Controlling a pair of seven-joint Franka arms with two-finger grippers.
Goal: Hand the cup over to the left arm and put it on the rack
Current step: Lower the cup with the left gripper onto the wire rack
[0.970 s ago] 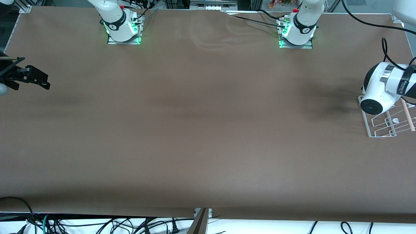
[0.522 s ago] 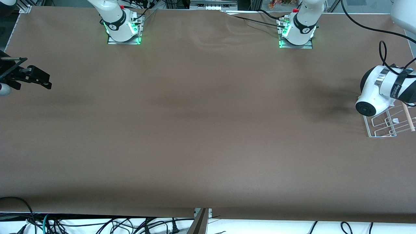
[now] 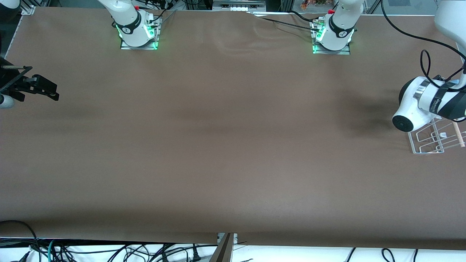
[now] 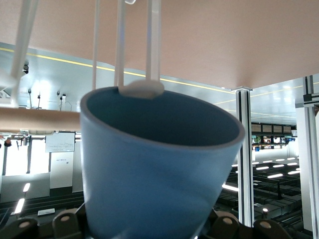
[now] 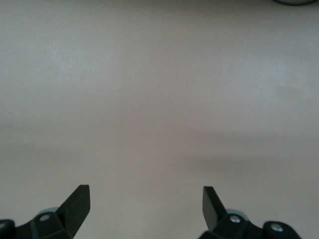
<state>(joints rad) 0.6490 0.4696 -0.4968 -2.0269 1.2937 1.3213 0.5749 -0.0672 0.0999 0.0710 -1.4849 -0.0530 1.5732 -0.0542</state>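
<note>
The light-blue cup (image 4: 149, 169) fills the left wrist view, upside down with its open mouth toward the white wire rack (image 3: 429, 140). A white-tipped prong (image 4: 143, 88) touches the cup's rim at the mouth. My left gripper (image 4: 148, 226) is shut on the cup at the rack. In the front view only the left arm's white wrist (image 3: 415, 105) shows over the rack, and the cup is hidden. My right gripper (image 3: 49, 90) is open and empty over the table's edge at the right arm's end; its fingers (image 5: 77, 201) are wide apart.
The rack's pale wooden rod (image 3: 458, 134) runs along its top and also shows in the left wrist view (image 4: 35, 119). The rack stands at the table's edge at the left arm's end. The brown table (image 3: 225, 138) is bare between the arms.
The left arm's wrist has shifted over the rack, toward the table's middle and a little away from the bases. My right gripper has hardly moved over the table.
</note>
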